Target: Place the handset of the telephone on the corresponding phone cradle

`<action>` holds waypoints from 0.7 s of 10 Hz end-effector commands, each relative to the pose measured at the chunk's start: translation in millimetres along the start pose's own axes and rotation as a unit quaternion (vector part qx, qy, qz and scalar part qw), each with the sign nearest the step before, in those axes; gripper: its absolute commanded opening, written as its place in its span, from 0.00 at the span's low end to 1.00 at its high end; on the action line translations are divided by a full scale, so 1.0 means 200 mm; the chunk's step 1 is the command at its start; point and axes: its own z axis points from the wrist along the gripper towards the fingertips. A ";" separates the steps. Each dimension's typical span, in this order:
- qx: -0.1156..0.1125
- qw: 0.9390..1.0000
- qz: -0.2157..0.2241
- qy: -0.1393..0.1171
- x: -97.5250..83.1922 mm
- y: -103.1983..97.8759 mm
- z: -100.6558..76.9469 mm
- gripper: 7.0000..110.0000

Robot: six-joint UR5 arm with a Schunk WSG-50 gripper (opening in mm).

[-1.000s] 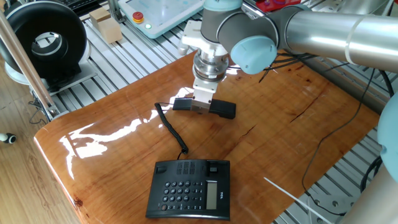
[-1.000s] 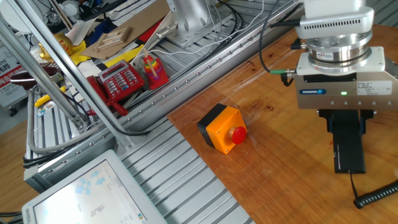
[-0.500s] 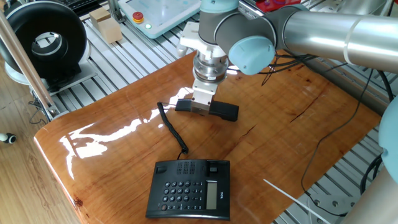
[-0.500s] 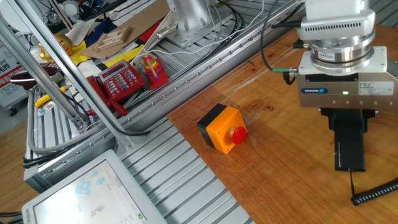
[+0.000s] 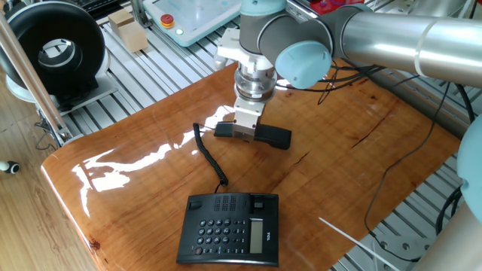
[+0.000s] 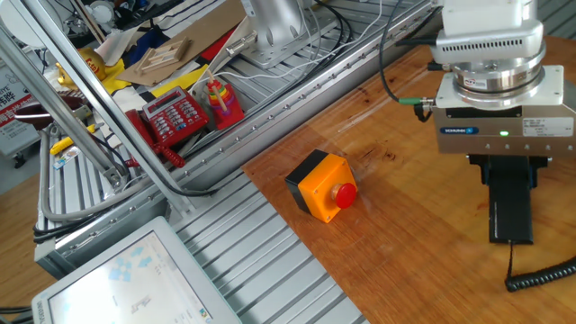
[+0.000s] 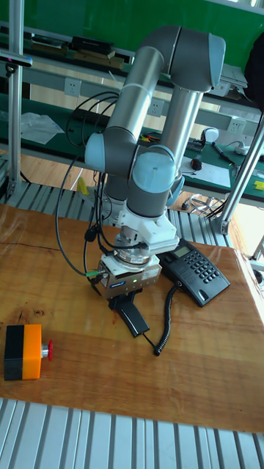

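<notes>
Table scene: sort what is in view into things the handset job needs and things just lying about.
Needed:
- handset, held in the gripper
- telephone
- phone cradle, bare
- coiled cord

Lying about:
- orange button box
- red telephone
- black reel
- small wooden block

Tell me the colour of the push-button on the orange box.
Red button on the orange box, clearest in the other fixed view.
</notes>
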 end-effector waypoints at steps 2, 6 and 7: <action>0.010 0.998 0.025 -0.062 -0.19 -0.02 -0.05 0.00; 0.007 0.998 0.027 -0.055 -0.18 -0.01 -0.07 0.00; 0.005 0.999 0.027 -0.042 -0.16 0.01 -0.08 0.00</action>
